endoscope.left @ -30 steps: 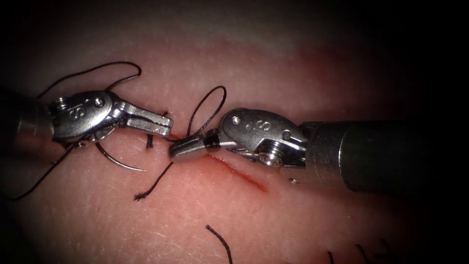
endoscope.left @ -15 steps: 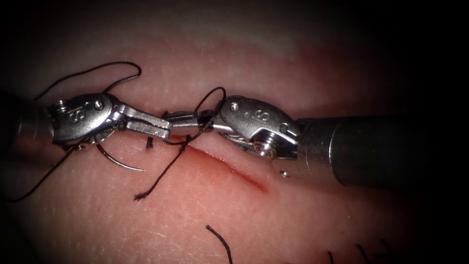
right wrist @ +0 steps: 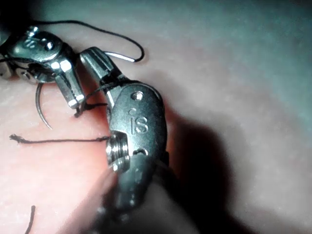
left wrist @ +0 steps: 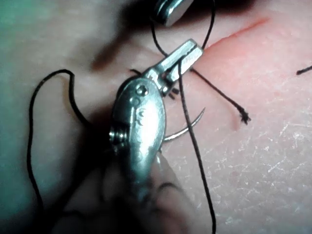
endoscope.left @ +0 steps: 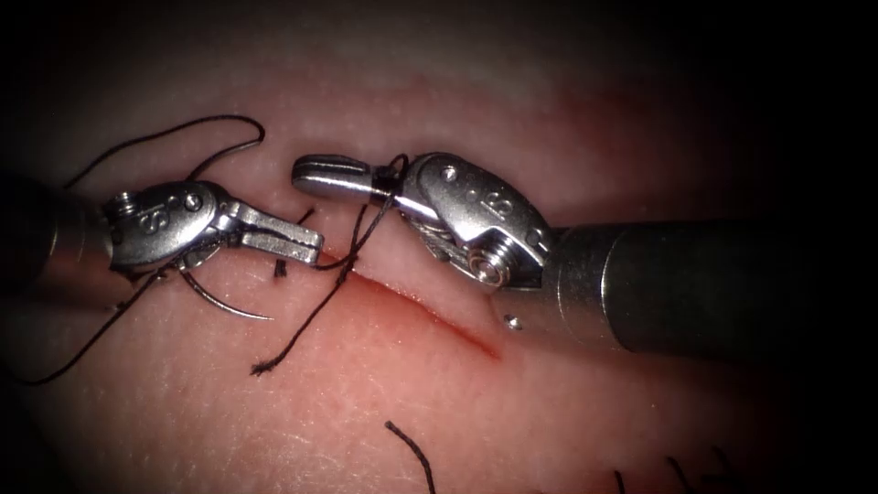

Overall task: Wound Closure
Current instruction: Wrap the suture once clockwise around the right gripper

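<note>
The curved needle [endoscope.left: 224, 302] lies loose on the tissue [endoscope.left: 384, 393] under the left tool [endoscope.left: 306, 243], whose closed jaws pinch the thread [endoscope.left: 352, 252]. Beyond, thread wraps the closed, empty right tool [endoscope.left: 315, 174]; that loop could slide off

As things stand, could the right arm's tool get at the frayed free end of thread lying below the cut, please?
Probably yes. The frayed thread end lies loose on open tissue with nothing over it. But the right tool has thread looped round its shut jaws, and that loop ties it to the strand the left tool grips.
</note>
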`<state>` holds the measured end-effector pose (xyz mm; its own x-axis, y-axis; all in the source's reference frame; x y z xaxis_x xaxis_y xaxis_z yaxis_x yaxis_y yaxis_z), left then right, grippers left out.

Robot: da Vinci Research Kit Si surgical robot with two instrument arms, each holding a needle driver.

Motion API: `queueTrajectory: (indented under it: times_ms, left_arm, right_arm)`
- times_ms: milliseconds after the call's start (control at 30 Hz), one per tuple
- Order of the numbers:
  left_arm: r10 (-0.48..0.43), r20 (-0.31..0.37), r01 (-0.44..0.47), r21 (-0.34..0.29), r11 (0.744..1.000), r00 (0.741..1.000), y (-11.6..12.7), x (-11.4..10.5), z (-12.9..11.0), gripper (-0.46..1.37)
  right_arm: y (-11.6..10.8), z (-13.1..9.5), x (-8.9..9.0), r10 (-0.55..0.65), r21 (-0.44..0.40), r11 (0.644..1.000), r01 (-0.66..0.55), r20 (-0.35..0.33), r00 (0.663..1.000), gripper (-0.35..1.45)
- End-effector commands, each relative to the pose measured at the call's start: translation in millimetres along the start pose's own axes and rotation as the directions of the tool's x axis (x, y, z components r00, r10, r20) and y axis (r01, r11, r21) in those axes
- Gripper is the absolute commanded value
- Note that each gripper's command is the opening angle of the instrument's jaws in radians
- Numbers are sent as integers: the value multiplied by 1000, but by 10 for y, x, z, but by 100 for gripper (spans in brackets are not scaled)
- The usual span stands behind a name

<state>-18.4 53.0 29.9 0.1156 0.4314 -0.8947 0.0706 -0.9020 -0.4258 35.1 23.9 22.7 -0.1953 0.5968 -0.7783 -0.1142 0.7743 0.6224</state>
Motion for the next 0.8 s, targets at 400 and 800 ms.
queueTrajectory:
  times_ms: [400, 800]
  left_arm:
    - [-12, 2, 12, -1, 1000, 1000, -9, -14, 3, -35]
    - [-19, 1, 19, -1, 1000, 1000, -14, -9, 2, -35]
  right_arm:
    - [1, 16, -2, 38, 277, 958, -77, 146, 989, -35]
    - [-18, 31, 1, -43, 439, 889, -131, 363, 931, -35]
